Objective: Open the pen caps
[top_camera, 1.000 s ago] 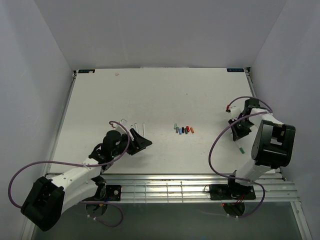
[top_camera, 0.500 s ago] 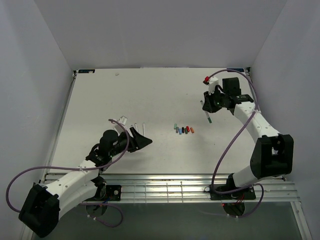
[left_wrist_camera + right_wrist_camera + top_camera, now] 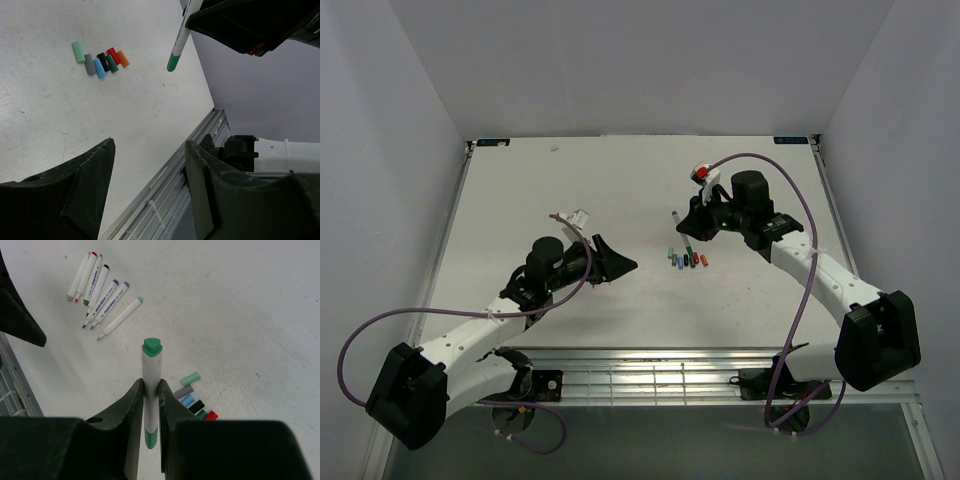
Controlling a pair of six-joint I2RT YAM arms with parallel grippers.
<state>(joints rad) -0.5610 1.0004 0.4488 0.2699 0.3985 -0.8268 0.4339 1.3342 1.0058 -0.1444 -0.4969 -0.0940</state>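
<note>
My right gripper [image 3: 695,226] [image 3: 150,384] is shut on a thin white pen [image 3: 151,371] with green at both ends, held above the table just behind a row of loose pen caps [image 3: 688,260]. The caps also show in the right wrist view [image 3: 196,400] and in the left wrist view [image 3: 100,60], in mint, grey, blue, black, green, red and orange. The held pen's green end [image 3: 173,62] hangs in the left wrist view. My left gripper [image 3: 620,265] [image 3: 150,145] is open and empty, left of the caps.
Several uncapped white pens [image 3: 97,287] lie side by side on the white table [image 3: 620,180]; my left arm hides them in the top view. A metal rail [image 3: 660,375] runs along the near edge. Grey walls enclose the table.
My right arm swung from the table's right edge to the middle, carrying the green pen. My left gripper moved a little right and forward, over the lying pens.
</note>
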